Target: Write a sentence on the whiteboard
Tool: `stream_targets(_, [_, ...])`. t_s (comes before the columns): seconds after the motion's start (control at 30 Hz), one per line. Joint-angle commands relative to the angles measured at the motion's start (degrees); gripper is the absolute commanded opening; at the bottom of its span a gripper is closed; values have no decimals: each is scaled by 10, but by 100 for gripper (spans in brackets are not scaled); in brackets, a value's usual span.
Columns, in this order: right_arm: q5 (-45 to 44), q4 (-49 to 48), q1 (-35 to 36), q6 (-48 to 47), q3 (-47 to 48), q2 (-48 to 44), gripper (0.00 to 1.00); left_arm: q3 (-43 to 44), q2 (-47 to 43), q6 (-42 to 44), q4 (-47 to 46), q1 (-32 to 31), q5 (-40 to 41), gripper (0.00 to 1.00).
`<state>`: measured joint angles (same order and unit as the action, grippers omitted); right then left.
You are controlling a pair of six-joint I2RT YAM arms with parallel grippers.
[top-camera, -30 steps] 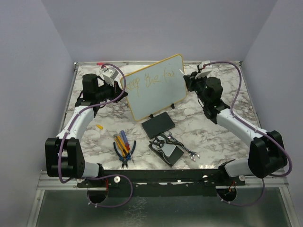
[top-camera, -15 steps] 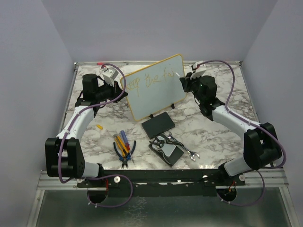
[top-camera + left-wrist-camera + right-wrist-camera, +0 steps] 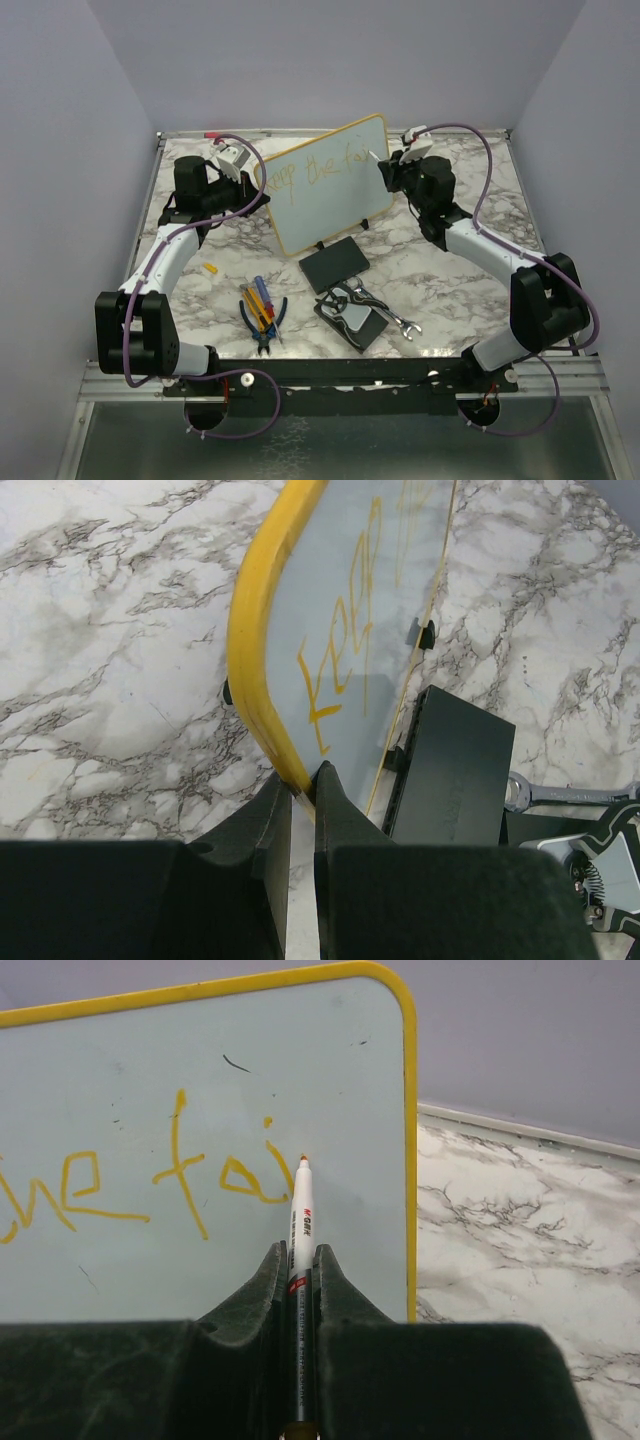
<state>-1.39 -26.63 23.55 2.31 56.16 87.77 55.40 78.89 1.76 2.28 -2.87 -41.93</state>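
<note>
The whiteboard (image 3: 335,190) stands tilted at the back middle of the table, white with a yellow frame. Orange writing (image 3: 315,165) on it reads about "keep the fai" in one line. My left gripper (image 3: 255,185) is shut on the board's left frame edge (image 3: 262,690). My right gripper (image 3: 385,165) is shut on a white marker (image 3: 299,1215). The marker's tip touches the board just right of the "fai" (image 3: 215,1175), near the top right corner. The whiteboard (image 3: 200,1100) fills the left and middle of the right wrist view.
A black pad (image 3: 333,263) lies in front of the board, also in the left wrist view (image 3: 450,770). Locking pliers and a wrench (image 3: 375,310) lie on a dark block. Screwdrivers and pliers (image 3: 262,310) lie at front left. A small yellow cap (image 3: 209,267) lies left.
My right gripper has moved left toward the board with the marker, bringing the tip onto the surface after the "i". The left arm has not moved.
</note>
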Motion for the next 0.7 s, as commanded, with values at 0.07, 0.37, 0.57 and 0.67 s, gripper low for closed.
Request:
stream_targets(0.07, [1, 8, 1, -6, 22, 16, 1, -6, 13, 32, 48, -7, 25, 0])
stream_targets(0.37, [-51, 6, 1, 2, 24, 15, 1, -7, 11, 33, 48, -6, 27, 0])
stream_targets(0.57, [-64, 11, 2, 3, 30, 23, 1, -8, 10, 34, 48, -7, 27, 0])
stream_targets(0.67, [-58, 11, 1, 0, 31, 27, 1, -7, 11, 33, 48, -7, 27, 0])
